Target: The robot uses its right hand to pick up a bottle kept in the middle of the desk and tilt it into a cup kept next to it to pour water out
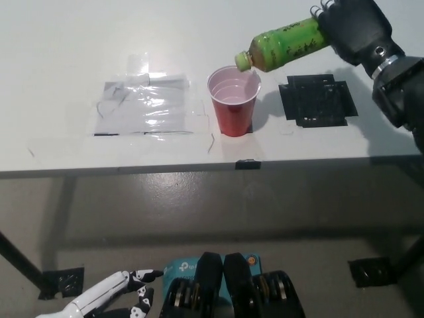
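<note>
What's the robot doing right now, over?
Right robot hand holds green bottle, tilted, mouth above red cup. Left robot hand rests low. Nothing in the way.
</note>
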You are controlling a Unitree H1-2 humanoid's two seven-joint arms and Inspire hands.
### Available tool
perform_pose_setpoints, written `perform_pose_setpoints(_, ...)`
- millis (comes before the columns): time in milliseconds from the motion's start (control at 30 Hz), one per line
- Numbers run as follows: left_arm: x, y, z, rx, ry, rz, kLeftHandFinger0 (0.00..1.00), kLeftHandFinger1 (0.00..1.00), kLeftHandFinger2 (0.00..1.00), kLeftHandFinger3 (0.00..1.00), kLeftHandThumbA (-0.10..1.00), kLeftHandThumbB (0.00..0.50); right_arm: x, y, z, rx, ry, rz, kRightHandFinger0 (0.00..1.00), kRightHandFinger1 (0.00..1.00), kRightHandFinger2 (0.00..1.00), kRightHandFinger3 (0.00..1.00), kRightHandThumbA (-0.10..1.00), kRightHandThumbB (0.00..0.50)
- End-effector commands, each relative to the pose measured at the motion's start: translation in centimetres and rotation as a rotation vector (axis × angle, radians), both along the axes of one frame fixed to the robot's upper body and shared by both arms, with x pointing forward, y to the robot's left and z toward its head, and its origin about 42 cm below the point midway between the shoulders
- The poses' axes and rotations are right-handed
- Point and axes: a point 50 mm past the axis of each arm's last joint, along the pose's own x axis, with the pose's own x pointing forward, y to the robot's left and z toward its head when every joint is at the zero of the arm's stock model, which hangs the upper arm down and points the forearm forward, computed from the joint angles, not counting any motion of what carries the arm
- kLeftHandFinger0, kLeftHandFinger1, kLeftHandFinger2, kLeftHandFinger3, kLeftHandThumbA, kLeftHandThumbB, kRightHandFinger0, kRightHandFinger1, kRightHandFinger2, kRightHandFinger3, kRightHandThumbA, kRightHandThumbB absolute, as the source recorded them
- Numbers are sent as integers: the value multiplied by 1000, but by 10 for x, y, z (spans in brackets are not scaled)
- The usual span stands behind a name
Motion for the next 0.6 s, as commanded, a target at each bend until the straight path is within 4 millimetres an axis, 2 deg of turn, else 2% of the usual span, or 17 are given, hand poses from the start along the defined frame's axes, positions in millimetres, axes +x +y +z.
perform_pose_setpoints(0, -4, 6, 6, 22, -21, -21, 1000, 1000, 1000, 1000, 982, 326, 2, -1, 30, 195, 35, -49, 0, 32, 250, 340, 84, 57)
perform_pose_setpoints(33, -4, 6, 6, 23, -21, -20, 1000, 1000, 1000, 1000, 977, 323, 0, -2, 26, 235, 54, -53, 0, 36, 247, 441, 84, 55)
perform_pose_setpoints(67, -4, 6, 6, 26, -21, -19, 1000, 1000, 1000, 1000, 976, 323, -2, -2, 21, 296, 84, -61, 0, 7, 203, 449, 84, 56)
perform_pose_setpoints(100, -5, 6, 4, 18, -6, -13, 1000, 1000, 1000, 1000, 970, 333, -4, 0, 8, 424, 169, -95, 0, 0, 197, 453, 90, 26)
perform_pose_setpoints(133, -6, 6, 3, 18, -3, -13, 1000, 1000, 1000, 1000, 970, 324, -6, 1, 4, 471, 198, -100, 0, 0, 201, 456, 51, 7)
perform_pose_setpoints(200, -6, 6, 4, 19, -6, -14, 1000, 1000, 1000, 1000, 968, 330, -7, 1, -1, 587, 250, -99, 0, 0, 190, 419, -5, 0)
perform_pose_setpoints(267, -7, 4, 3, 9, -7, -11, 1000, 1000, 1000, 1000, 956, 321, -9, 4, -9, 815, 346, -111, 0, 0, 107, 336, -100, 0)
perform_pose_setpoints(300, -8, 3, 3, 7, -7, -10, 1000, 1000, 1000, 1000, 953, 315, -9, 5, -12, 879, 375, -131, 0, 0, 116, 318, -100, 0)
perform_pose_setpoints(333, -8, 3, 3, 9, -6, -9, 1000, 1000, 1000, 1000, 951, 307, -9, 7, -17, 952, 408, -136, 0, 0, 25, 302, -100, 0)
perform_pose_setpoints(367, -8, 3, 3, 8, -5, -11, 1000, 1000, 1000, 1000, 949, 298, -10, 8, -21, 1004, 429, -138, 0, 0, 1, 292, -100, 0)
perform_pose_setpoints(467, -7, 4, 2, 8, -2, -11, 1000, 1000, 1000, 1000, 948, 304, -11, 11, -30, 1148, 486, -140, 0, 0, 0, 312, -100, 0)
perform_pose_setpoints(567, -7, 4, 3, 15, -3, -15, 1000, 1000, 1000, 1000, 968, 317, -12, 15, -45, 1512, 577, -115, 0, 0, 0, 316, -100, 0)
